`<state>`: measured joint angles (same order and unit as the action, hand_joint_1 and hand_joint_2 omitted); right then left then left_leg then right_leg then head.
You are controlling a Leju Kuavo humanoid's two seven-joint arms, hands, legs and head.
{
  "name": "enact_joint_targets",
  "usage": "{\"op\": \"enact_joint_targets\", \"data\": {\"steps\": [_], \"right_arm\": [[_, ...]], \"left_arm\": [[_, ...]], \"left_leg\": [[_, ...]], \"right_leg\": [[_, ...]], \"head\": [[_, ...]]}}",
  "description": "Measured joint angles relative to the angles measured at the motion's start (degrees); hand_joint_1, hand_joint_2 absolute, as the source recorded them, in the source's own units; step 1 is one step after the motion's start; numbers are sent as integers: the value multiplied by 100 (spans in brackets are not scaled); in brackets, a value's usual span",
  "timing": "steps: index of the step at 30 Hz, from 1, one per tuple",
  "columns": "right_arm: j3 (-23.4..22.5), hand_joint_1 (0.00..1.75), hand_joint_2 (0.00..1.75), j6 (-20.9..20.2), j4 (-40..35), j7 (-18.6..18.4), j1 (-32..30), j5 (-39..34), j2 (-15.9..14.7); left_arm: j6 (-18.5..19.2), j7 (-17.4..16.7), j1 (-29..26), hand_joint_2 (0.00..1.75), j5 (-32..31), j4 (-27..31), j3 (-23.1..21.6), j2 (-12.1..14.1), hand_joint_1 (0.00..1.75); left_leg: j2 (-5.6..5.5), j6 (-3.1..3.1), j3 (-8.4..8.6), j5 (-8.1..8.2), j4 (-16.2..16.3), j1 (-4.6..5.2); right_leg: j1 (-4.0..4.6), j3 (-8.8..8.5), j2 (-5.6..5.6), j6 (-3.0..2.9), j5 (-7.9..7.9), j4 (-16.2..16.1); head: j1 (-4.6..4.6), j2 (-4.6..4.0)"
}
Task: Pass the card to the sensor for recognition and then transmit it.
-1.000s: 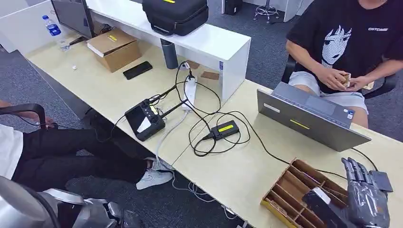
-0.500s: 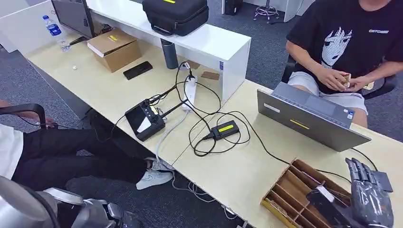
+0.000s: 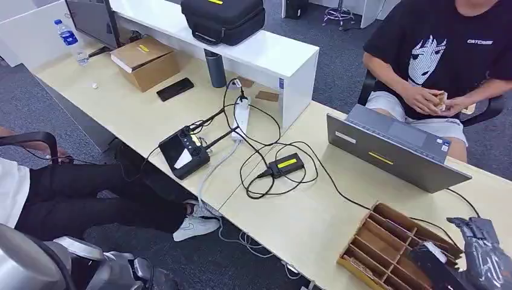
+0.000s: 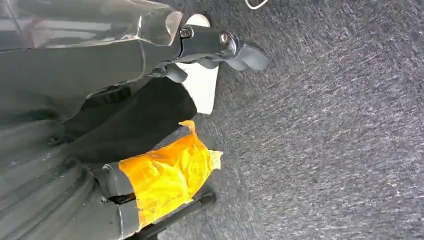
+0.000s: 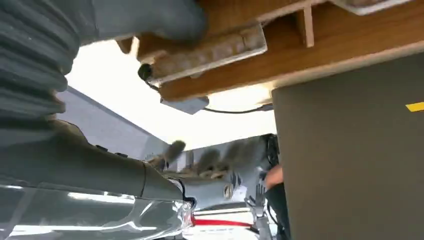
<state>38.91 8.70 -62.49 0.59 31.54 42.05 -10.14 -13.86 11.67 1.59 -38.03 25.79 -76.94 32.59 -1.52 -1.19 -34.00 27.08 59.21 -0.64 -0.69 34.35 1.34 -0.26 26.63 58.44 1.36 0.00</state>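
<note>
Head view — pale desk (image 3: 302,223), grey carpet (image 3: 338,36); right hand (image 3: 483,257) at wooden organizer (image 3: 386,244), fingers' hold unclear.

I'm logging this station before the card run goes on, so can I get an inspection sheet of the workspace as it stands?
Surface: pale desk, a white raised shelf behind it.
Job's things: wooden slotted card tray at the near right edge.
Clutter: small black power adapter with a yellow label mid-desk, laptop, handheld controller, phone, cardboard box, water bottle, black case.
Hands: right hand at the card tray, grip cannot be told; left hand hangs over the carpet, holding nothing.
Cables: black leads loop around the power adapter; power strip beside them.
Surroundings: a seated person behind the laptop; another person's legs at the left.
</note>
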Motion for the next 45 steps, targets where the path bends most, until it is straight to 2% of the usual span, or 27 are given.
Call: {"op": "enact_joint_targets", "data": {"steps": [21, 27, 37, 40, 45], "right_arm": [[-94, 173, 175, -2, 39, 131, 9, -92, -7], [-125, 171, 175, 243, 15, 190, 10, -87, -7], [-335, 171, 175, 564, -477, 275, 69, -79, -2], [-394, 166, 175, 636, -616, 319, 116, -101, 26], [-422, 175, 175, 518, -806, 498, 337, -336, 159]], "left_arm": [[-48, 125, 191, 175, -405, 68, -372, 146, 0], [-48, 171, 236, 175, -527, 81, -398, 179, 0], [-31, 293, 354, 175, -776, 81, -411, 190, 0], [-4, 343, 402, 175, -861, 81, -411, 190, 0], [57, 472, 513, 175, -1062, 81, -415, 190, 0]], "left_leg": [[-1, 0, 1, 0, 0, 0], [-2, 0, -2, 0, 0, 0], [-2, 0, -2, 0, 0, -1], [-2, 0, -2, -1, 0, -1], [0, 0, -1, -3, 0, -1]], "right_leg": [[0, -2, -1, 0, 0, 1], [0, -2, -2, 0, 0, 2], [0, -1, -2, 0, 0, 2], [0, -2, -2, 0, 0, 3], [0, -2, 0, -4, -4, 6]], "head": [[-2, 0], [-2, 0], [-2, 0], [-2, 0], [-2, 0]]}}
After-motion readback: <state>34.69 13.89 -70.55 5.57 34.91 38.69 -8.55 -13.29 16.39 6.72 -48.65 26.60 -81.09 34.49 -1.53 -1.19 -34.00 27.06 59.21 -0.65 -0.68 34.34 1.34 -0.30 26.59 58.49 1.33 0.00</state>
